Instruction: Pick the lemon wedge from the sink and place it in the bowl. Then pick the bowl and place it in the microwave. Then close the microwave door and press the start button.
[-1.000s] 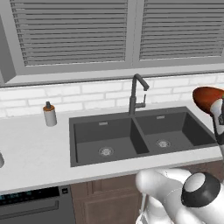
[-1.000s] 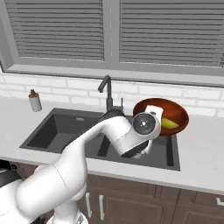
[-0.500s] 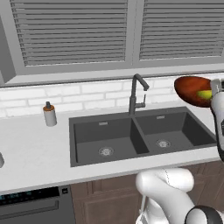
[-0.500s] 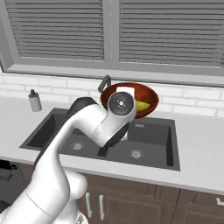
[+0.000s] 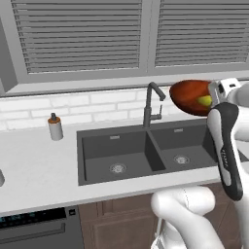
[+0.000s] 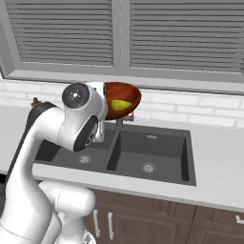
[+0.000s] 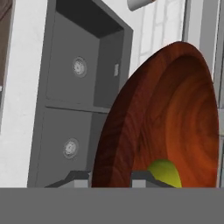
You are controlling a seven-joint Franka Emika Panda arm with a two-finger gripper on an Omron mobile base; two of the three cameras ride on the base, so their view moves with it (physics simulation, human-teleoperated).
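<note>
Gripper (image 7: 109, 177) clamps the rim of the bowl (image 7: 175, 122), one fingertip (image 7: 76, 177) outside the wall and one inside. Bowl hangs in the air above the sink (image 5: 146, 151), steeply tilted in the hand view. Lemon wedge (image 7: 164, 173) sits inside the bowl, low against the wall, close to the inner finger.

Step in hand, by my read: carry the bowl to the microwave. First part of the task looks done, with the wedge already in the bowl. To do it well: level the bowl before swinging, since at this tilt the wedge could slide out. Keep the grip firm on the rim; a thin rim hold can let the bowl pivot. Move slowly and keep clear of the faucet (image 5: 151, 104), which stands just beside the bowl's path.

Both sink basins look bare, only round drains at the bottom. The worktop (image 5: 39, 165) is light and runs both sides of the sink. A small bottle (image 5: 55, 127) stands near the back edge, left of the sink. A dark appliance front (image 5: 34, 231) sits under the worktop's left front edge, with brown cabinets beside it. Behind: a white brick backsplash, then a window with closed blinds (image 6: 167, 33).
</note>
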